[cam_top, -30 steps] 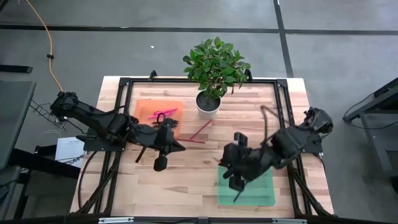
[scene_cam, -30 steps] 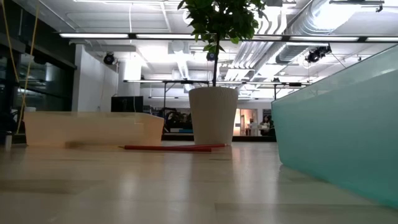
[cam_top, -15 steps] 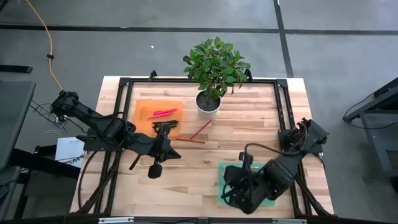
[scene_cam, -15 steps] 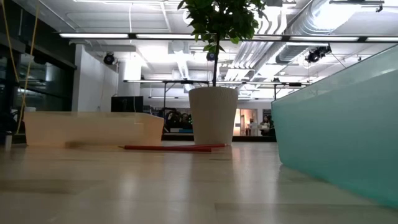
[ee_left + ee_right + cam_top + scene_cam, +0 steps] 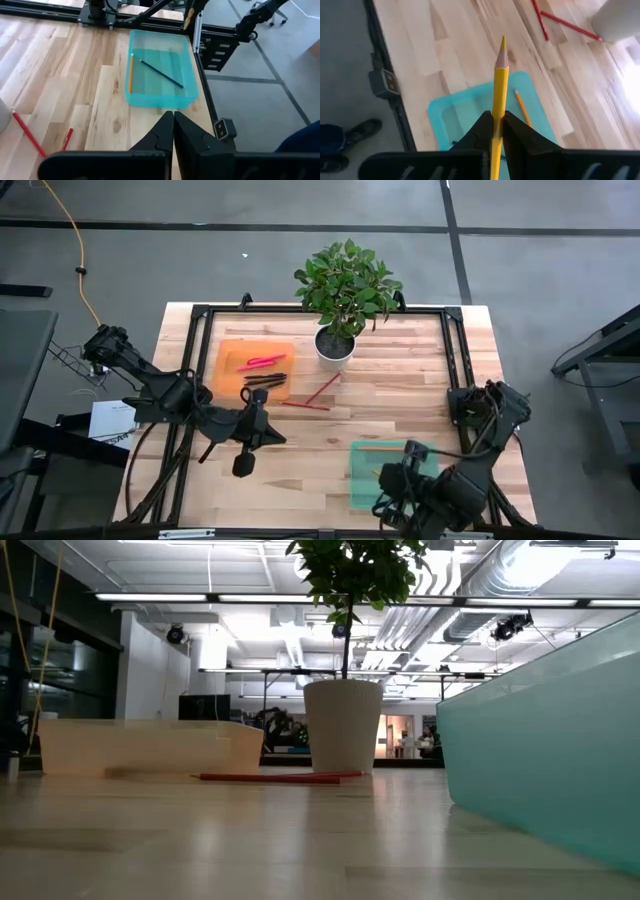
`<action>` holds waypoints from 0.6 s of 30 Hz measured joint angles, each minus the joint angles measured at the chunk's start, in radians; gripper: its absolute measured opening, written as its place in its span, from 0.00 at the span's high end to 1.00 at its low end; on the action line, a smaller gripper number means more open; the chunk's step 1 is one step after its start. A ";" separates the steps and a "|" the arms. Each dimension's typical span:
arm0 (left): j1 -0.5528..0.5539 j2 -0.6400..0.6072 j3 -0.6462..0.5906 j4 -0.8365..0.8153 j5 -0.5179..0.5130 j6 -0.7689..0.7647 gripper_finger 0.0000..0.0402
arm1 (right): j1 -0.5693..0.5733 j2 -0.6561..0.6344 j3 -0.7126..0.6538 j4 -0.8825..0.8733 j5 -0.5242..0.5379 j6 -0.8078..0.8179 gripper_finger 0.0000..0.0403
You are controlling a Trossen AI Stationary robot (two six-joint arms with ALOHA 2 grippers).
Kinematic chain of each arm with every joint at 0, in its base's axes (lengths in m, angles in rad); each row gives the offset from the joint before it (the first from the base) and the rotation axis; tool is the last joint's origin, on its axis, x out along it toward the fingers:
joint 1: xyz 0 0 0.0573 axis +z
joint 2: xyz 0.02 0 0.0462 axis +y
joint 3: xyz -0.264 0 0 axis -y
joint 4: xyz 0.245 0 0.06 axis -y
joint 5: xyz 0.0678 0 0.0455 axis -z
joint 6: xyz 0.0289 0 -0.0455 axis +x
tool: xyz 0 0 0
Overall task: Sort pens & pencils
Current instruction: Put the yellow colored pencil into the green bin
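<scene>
My right gripper (image 5: 494, 120), at the table's near right, is shut on a yellow pencil (image 5: 499, 80) above the teal tray (image 5: 447, 112). An orange pencil (image 5: 131, 72) and a long dark pencil (image 5: 161, 74) lie flat in that tray (image 5: 160, 97). Pink pens (image 5: 260, 362) and black pens (image 5: 266, 380) lie in the orange tray (image 5: 230, 355). Two red pencils (image 5: 322, 388) (image 5: 300, 405) lie flat on the table. My left gripper (image 5: 173, 131) hangs shut with nothing in it over the table's near left (image 5: 276, 440). My right gripper pinches the yellow pencil's shaft (image 5: 497, 107) between its two fingers. The pencil runs along the fingers, and its sharpened tip (image 5: 503, 44) sticks out well past them. The fingers slant downward. The pencil is lifted clear above the teal tray.
A potted plant (image 5: 340, 290) in a white pot (image 5: 343, 725) stands at the far middle of the table. A black frame (image 5: 455, 350) runs along the table's edges. Bare wood (image 5: 310, 450) lies between the two trays.
My right gripper has swung toward the table's near edge and come lower, tipping further downward, from the teal tray's left side to its near end. My left gripper has drawn back from the orange tray toward the near left, uncovering the black pens.
</scene>
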 joint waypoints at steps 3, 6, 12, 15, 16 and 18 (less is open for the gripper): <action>-0.009 0.000 0.000 0.000 -0.001 -0.015 1.00 | 0.009 -0.003 -0.059 0.037 -0.007 0.025 0.97; -0.011 0.000 0.000 0.000 -0.002 -0.016 1.00 | 0.009 -0.004 -0.124 0.096 -0.039 0.025 0.97; -0.010 0.000 0.000 0.000 -0.002 -0.022 1.00 | -0.006 -0.040 -0.289 0.238 -0.109 0.020 0.97; -0.010 0.000 0.000 0.000 0.001 -0.022 1.00 | -0.016 -0.101 -0.390 0.324 -0.113 0.025 0.97; -0.010 0.000 0.000 0.000 0.001 -0.022 1.00 | -0.020 -0.125 -0.423 0.354 -0.114 0.025 0.97; -0.010 0.000 0.000 0.000 0.001 -0.022 1.00 | -0.028 -0.175 -0.494 0.399 -0.114 0.033 0.97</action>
